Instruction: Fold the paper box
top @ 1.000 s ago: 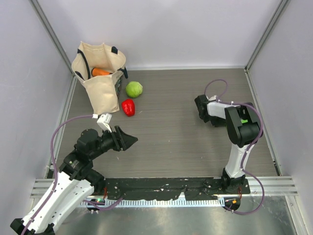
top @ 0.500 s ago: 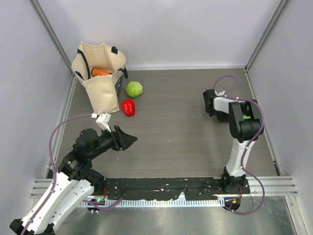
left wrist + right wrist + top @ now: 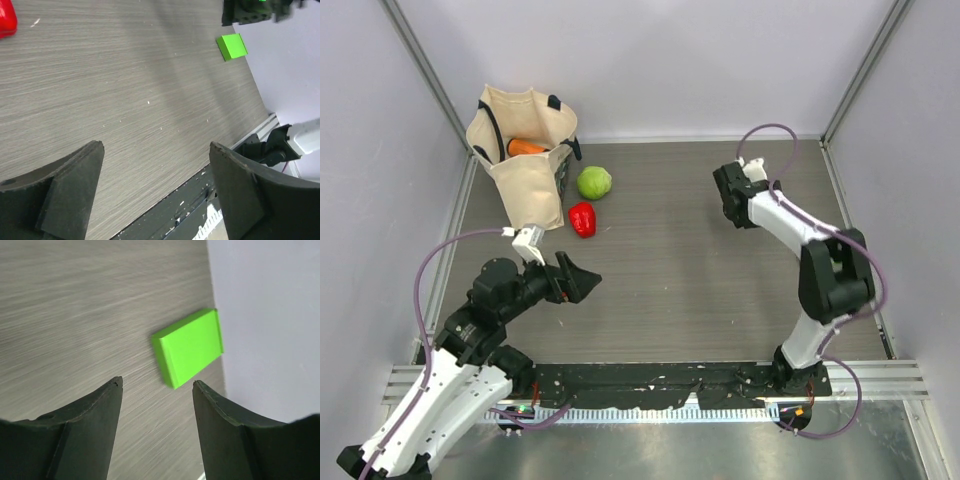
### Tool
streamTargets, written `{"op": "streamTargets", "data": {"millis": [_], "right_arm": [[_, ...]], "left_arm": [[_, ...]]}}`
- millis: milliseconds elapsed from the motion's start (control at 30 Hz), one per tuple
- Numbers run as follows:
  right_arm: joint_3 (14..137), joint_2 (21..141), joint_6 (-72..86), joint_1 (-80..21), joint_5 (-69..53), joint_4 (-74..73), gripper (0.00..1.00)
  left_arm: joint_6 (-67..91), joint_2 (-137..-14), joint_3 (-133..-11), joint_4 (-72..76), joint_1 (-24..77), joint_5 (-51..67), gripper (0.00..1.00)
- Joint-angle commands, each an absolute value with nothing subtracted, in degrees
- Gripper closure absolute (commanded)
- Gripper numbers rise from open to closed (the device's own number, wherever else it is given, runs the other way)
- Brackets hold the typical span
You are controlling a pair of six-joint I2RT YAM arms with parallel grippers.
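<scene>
The paper box [image 3: 189, 347] is a bright green, flat, folded rectangle. It lies on the wood-grain table right beside the right wall. It also shows in the left wrist view [image 3: 231, 46], far off, just below the right gripper's dark body. In the top view the right arm hides it. My right gripper [image 3: 157, 382] is open and empty, above the box and a little short of it; in the top view it is at the far right [image 3: 728, 195]. My left gripper [image 3: 585, 282] is open and empty, high over the near left of the table [image 3: 155, 145].
A beige canvas bag [image 3: 520, 150] with a carrot [image 3: 527, 147] in it stands at the far left. A round pale-green vegetable [image 3: 594, 182] and a red pepper [image 3: 582, 218] lie beside it. Grey walls close in three sides; a black rail [image 3: 670, 380] runs along the near edge.
My right arm has stretched out and its gripper has moved from the right middle toward the far side of the table. My left gripper has hardly shifted.
</scene>
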State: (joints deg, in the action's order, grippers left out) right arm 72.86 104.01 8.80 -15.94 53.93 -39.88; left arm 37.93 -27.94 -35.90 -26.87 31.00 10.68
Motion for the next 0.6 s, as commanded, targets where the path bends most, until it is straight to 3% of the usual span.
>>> {"op": "streamTargets", "data": {"millis": [0,67,200,433,467,567], "right_arm": [[72.5,88.3,17.2,-24.1,41.8,-43.8,0.36],[70.2,82.3,19.2,-27.5,37.3,-42.5,0.36],[68.7,72.1,20.8,-35.2,34.8,-40.3,0.33],[68.2,54.7,19.4,-35.4,30.0,-39.3,0.28],[69.0,52.7,18.9,-35.4,29.8,-39.4,0.16],[70.5,44.6,17.3,-35.3,26.8,-37.7,0.15]], "left_arm": [[34.7,-29.6,-40.2,-27.2,31.2,6.9,0.08],[34.7,-31.0,-41.0,-26.7,31.1,6.3,0.01],[34.4,-33.0,-43.7,-26.3,31.1,5.3,0.0],[31.8,-35.9,-53.2,-28.8,30.9,1.8,0.0],[31.0,-36.0,-55.8,-29.3,30.9,1.4,0.0],[28.8,-36.1,-61.6,-30.8,31.0,0.5,0.0]]}}
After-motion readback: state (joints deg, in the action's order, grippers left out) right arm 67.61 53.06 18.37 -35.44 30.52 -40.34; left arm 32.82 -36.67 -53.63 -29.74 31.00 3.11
